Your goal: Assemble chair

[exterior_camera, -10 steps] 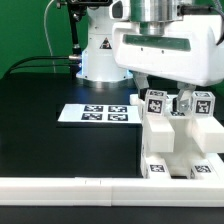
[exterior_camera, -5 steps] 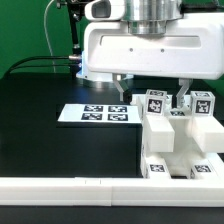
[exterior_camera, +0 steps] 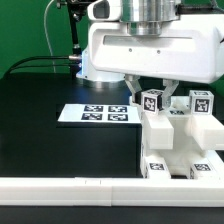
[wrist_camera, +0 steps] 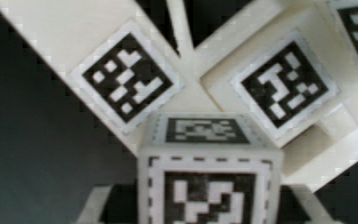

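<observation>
Exterior view. The end effector [exterior_camera: 153, 97] hung below the white arm housing, its two fingers [exterior_camera: 138, 91] closed around the top of a tagged white post [exterior_camera: 153, 103] of the chair [exterior_camera: 178, 140]. The chair assembly, blocky white panels with square black-and-white tags, stood at the exterior view's right on the black tabletop [exterior_camera: 50, 145], just behind the long white rail [exterior_camera: 100, 188] at the near edge. A second tagged post [exterior_camera: 200, 101] stood to the right of the gripped one. The marker board [exterior_camera: 97, 114] lay flat to the left of the chair, apart from it.

Wrist view. The tagged post [wrist_camera: 204, 160] filled the centre, between the fingers [wrist_camera: 101, 203]. Beyond it, two tagged white chair panels [wrist_camera: 126, 75] stood tilted in a V.
</observation>
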